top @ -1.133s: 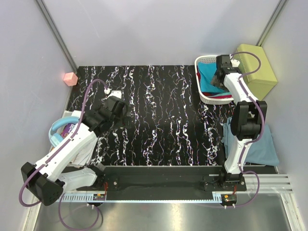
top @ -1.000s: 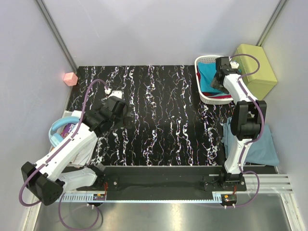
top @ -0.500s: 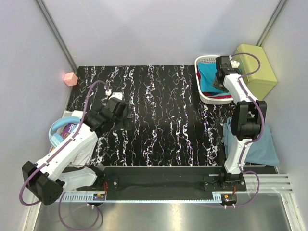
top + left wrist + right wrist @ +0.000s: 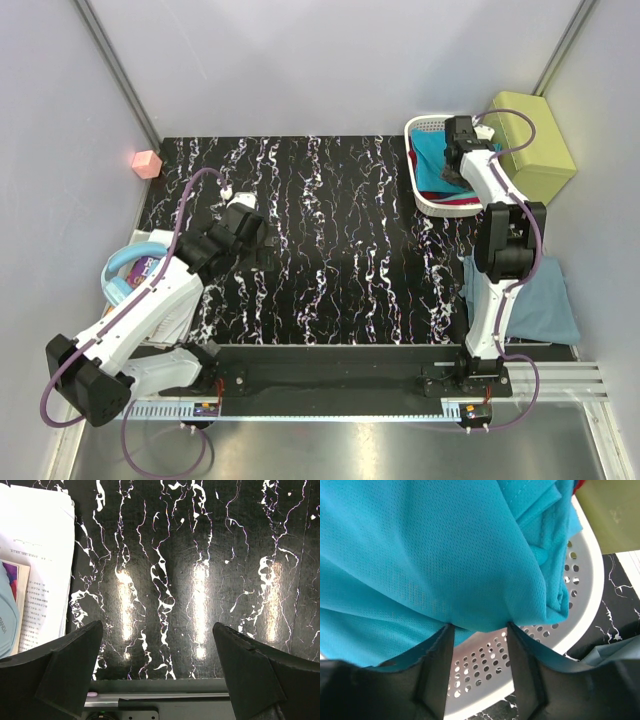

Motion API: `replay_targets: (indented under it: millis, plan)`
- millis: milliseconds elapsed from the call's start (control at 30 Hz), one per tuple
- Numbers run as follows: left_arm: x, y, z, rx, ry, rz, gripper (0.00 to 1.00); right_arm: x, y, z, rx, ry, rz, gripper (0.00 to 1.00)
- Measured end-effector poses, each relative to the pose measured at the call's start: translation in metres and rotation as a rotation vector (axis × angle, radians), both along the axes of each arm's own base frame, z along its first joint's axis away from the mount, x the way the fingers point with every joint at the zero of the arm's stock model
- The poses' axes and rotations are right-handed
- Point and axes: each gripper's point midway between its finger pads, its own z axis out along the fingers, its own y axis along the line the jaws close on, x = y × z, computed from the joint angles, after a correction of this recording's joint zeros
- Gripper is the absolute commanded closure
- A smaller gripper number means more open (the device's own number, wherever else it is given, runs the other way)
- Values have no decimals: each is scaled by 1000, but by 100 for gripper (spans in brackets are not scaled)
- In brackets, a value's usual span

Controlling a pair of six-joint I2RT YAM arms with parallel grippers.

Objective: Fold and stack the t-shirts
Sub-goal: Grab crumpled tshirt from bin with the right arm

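A teal t-shirt (image 4: 430,152) lies crumpled in the white basket (image 4: 424,125) at the back right, with a bit of red cloth (image 4: 452,199) under it. My right gripper (image 4: 453,168) reaches into the basket. In the right wrist view its jaws (image 4: 477,626) stand apart, tips pressed into the teal shirt (image 4: 445,555) over the basket wall (image 4: 545,645). A grey-blue shirt (image 4: 545,300) lies flat at the near right, behind the right arm. My left gripper (image 4: 258,238) is open and empty above bare table (image 4: 160,580).
A yellow-green padded box (image 4: 530,140) stands right of the basket. A pink cube (image 4: 147,163) sits at the back left. Light-blue headphones (image 4: 125,265) and papers (image 4: 35,555) lie at the left edge. The table's near edge rail (image 4: 160,700) shows below the left gripper.
My right gripper has shifted slightly left and back inside the basket, onto the teal shirt. The left arm has barely moved.
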Motion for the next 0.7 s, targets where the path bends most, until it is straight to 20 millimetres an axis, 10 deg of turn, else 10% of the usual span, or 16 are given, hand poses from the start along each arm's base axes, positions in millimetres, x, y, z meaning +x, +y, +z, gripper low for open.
replay_targets:
  millis: [367, 700]
  plan:
    - [-1, -4, -6, 14, 22, -15, 1, 4, -1, -1, 1, -1, -6, 98]
    - [-2, -7, -8, 17, 27, -27, 1, -10, 6, 25, -1, -39, 7, 100]
